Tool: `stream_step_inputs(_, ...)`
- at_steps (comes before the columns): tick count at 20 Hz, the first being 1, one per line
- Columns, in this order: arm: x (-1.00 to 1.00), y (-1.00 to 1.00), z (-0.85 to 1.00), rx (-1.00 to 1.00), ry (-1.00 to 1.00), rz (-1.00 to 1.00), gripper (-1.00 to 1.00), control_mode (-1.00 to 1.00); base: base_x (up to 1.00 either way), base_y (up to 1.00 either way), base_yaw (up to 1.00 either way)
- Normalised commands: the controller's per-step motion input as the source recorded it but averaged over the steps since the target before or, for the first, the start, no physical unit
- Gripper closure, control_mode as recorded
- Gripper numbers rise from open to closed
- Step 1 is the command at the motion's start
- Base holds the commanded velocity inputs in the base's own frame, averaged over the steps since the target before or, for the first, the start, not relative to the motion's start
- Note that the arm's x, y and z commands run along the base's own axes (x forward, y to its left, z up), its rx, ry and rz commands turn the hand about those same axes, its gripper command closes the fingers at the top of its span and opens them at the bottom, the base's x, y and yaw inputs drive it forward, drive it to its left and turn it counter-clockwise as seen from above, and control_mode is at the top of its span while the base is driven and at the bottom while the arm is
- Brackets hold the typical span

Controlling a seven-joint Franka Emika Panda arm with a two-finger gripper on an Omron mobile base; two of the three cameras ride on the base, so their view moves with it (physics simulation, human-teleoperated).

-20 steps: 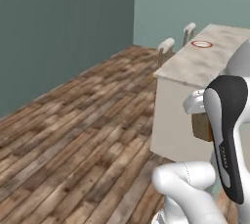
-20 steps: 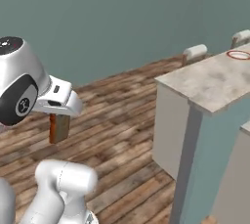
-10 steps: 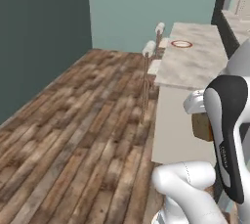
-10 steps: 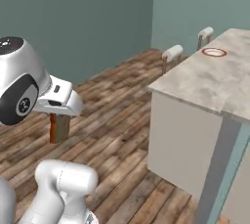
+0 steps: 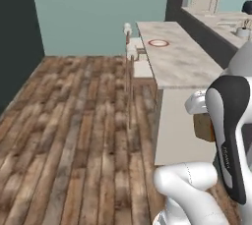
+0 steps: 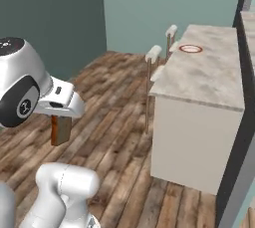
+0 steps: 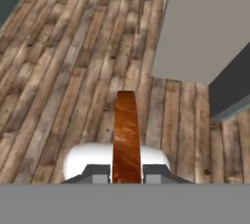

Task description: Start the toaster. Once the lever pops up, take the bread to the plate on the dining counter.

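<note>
You are past the toaster part of this job, judging from what is in hand. The gripper point(image 7: 127, 171) is closed on the bread point(image 7: 126, 135), a brown toasted slice standing on edge between the two dark finger tips at the bottom centre of the hand view. In the right base view the bread point(image 6: 61, 129) hangs below the white wrist at the left of the frame, over bare wooden floor point(image 6: 109, 102). In the left base view a brown corner of the bread point(image 5: 203, 126) peeks out beside the dark arm link at the right edge.

The plate point(image 5: 158, 43), white with a red-orange rim, sits on the dining counter point(image 5: 182, 67) in the upper middle of the left base view. In the right base view the plate point(image 6: 190, 49) lies at the upper right, toward the far end of the dining counter point(image 6: 209, 77). Pale stools point(image 6: 154, 53) stand along the counter's side.

What is left, by my reading: the bread and plate are well apart, so you need to close that distance, bring the slice over the plate, lay it down and let go. The slice is held upright, so it will likely need tipping flat.
</note>
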Motion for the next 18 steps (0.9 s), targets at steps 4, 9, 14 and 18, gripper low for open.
stream_step_inputs(4,0.00,0.00,0.00,0.00,0.00,0.00,1.00,1.00,0.50,1.00,-0.55)
stream_step_inputs(9,0.00,0.00,0.00,0.00,0.00,0.00,1.00,1.00,0.48,0.98,-0.57)
stream_step_inputs(14,0.00,0.00,0.00,0.00,0.00,0.00,1.00,1.00,0.46,0.98,-0.59)
stream_step_inputs(18,0.00,0.00,0.00,0.00,0.00,0.00,1.00,1.00,0.44,0.98,-0.60)
